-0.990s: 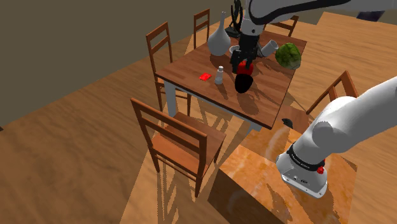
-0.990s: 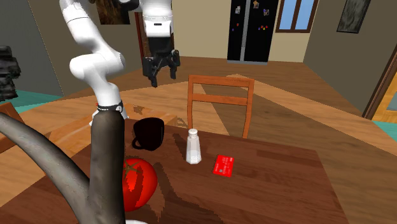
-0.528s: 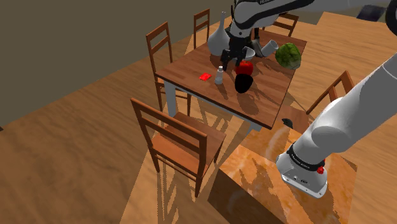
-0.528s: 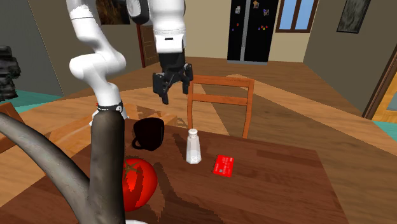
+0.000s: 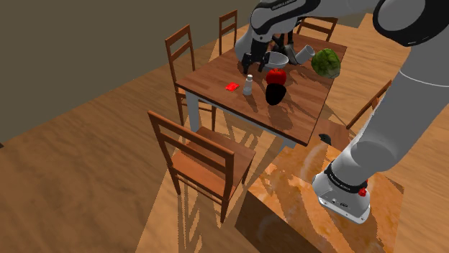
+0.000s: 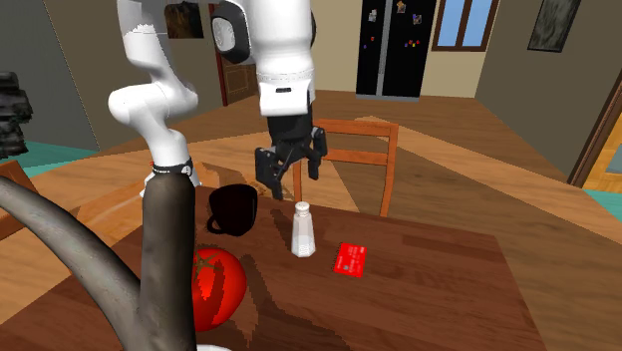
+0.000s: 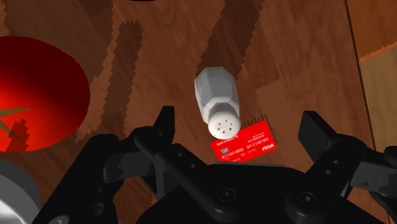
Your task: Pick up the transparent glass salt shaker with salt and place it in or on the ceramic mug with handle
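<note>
Overhead, the gripper (image 6: 292, 179) hangs with fingers spread wide, holding nothing. The white shaker (image 6: 303, 229) stands upright on the table (image 6: 429, 289) just below the gap, untouched. A red card (image 6: 351, 259) lies beside it, and the black mug (image 6: 234, 209) sits near on the other side, with a tomato (image 6: 214, 284) close by.

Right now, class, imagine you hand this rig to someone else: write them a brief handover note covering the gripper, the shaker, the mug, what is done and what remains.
Gripper: open, empty, hovering above the salt shaker, not touching it.
Shaker: white, upright on the wooden table, between the black mug and a red card.
Done: nothing grasped yet; shaker not in the mug.
Left: lower, close on the shaker, lift, carry it to the mug, release.
</note>
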`<move>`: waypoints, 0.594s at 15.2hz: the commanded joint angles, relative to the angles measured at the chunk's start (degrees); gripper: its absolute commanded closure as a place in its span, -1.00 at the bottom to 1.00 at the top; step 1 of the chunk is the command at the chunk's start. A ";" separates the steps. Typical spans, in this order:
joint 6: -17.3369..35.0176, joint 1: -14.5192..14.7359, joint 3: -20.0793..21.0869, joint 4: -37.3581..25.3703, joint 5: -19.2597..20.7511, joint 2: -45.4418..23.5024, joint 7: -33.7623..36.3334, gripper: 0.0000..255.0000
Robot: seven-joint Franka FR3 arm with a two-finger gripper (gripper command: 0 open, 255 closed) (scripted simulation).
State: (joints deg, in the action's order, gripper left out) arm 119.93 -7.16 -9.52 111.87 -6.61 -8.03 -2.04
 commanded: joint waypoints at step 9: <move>5.74 -0.54 -0.01 -0.02 -1.50 -5.38 -1.03 -1.00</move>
State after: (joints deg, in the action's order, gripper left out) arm 125.05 -7.67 -9.53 111.41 -8.02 -13.26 -2.95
